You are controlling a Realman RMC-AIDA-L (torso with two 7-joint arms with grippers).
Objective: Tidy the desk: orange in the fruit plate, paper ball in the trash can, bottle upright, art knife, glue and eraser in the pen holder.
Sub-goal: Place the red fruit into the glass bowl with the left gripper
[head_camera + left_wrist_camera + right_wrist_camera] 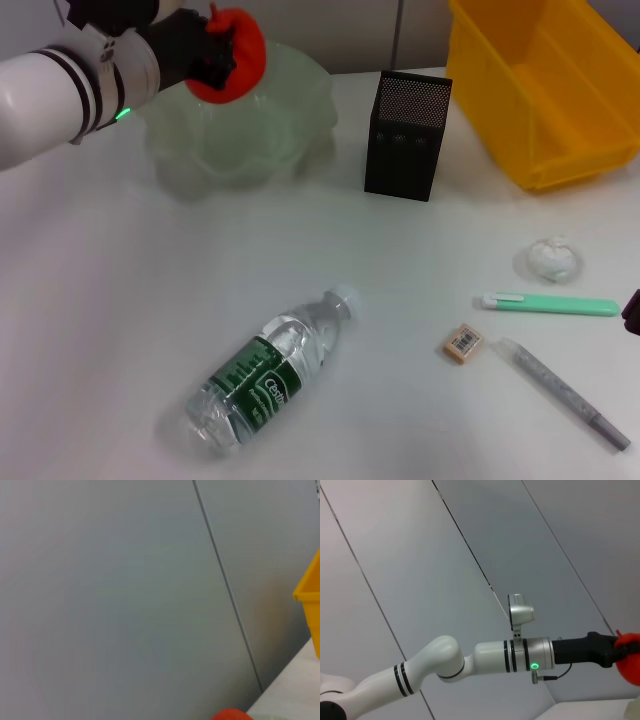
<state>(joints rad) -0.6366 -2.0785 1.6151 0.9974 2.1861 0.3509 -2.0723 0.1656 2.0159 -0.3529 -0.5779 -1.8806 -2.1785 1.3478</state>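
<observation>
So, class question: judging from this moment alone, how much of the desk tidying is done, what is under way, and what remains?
Nothing looks finished yet. In hand: the left gripper holds the orange above the fruit plate, not released. Left: the bottle lies on its side; the paper ball sits outside the yellow trash can; the art knife, eraser and glue lie outside the pen holder.

I see a white table top (120, 330), matte and evenly lit with only soft shadows. Behind it I get a pale grey panelled wall (110, 590), plain, with thin dark seams (227, 587) running across it. In the right wrist view the same wall panels (395, 540) show several parallel seams, slanted across the frame.
</observation>
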